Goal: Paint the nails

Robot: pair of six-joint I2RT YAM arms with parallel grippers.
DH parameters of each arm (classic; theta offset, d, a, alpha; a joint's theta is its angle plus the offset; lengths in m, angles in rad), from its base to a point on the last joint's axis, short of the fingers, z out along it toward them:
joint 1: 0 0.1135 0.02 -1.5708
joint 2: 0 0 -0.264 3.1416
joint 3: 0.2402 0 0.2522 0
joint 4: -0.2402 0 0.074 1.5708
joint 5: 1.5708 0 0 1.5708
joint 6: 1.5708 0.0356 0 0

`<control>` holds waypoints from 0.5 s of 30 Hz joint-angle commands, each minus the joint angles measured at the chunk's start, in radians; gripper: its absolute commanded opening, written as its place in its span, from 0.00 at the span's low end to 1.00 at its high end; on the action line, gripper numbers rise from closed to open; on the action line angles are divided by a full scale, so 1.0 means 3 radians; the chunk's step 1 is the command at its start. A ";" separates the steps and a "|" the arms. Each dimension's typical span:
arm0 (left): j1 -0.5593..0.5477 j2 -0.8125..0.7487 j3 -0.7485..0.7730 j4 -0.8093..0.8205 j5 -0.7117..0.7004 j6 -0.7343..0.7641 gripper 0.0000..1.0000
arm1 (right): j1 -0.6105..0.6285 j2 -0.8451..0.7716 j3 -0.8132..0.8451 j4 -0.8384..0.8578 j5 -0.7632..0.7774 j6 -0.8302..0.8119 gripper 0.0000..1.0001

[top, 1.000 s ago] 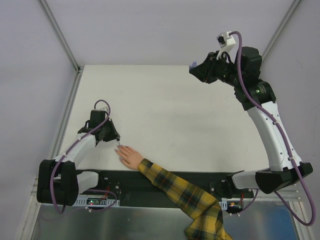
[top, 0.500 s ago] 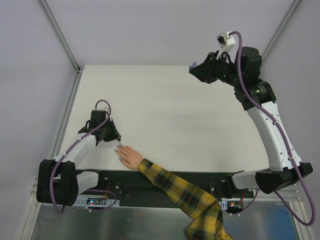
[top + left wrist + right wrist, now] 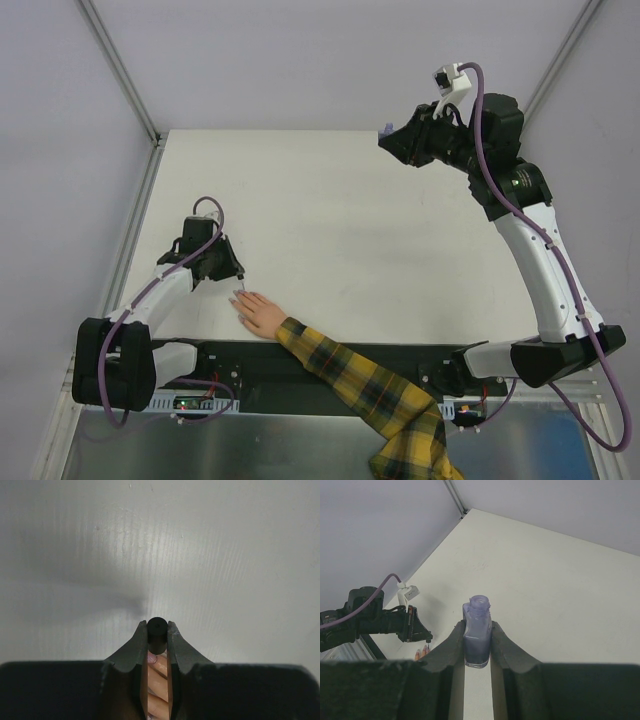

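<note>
White tabletop (image 3: 350, 220), grey walls all round, and the mannequin hand (image 3: 262, 312) lies at the near left with its plaid sleeve (image 3: 370, 390) trailing off the near edge. That puts the nails (image 3: 152, 658) right under the left gripper (image 3: 157, 636), which is pinched tight on the black brush cap (image 3: 157, 628). Up at the far right the right gripper (image 3: 477, 645) is clamped on the uncapped purple bottle (image 3: 477, 625), so I'd call it mid-painting at best. The brush tip is hidden below the cap, only one lilac nail peeks between the jaws, and I can't tell which are coated, if any.
</note>
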 commanded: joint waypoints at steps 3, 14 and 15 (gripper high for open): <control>-0.0020 0.0018 0.0101 -0.0076 -0.0071 -0.0018 0.00 | -0.0017 -0.0064 0.0023 0.0175 -0.0047 0.0038 0.00; -0.0020 0.0085 0.0106 -0.0127 -0.0076 -0.0064 0.00 | -0.0017 -0.0079 0.0018 0.0159 -0.0036 0.0023 0.00; -0.0020 0.0090 0.0111 -0.0127 -0.0066 -0.0064 0.00 | -0.0017 -0.0079 0.0023 0.0159 -0.0036 0.0018 0.00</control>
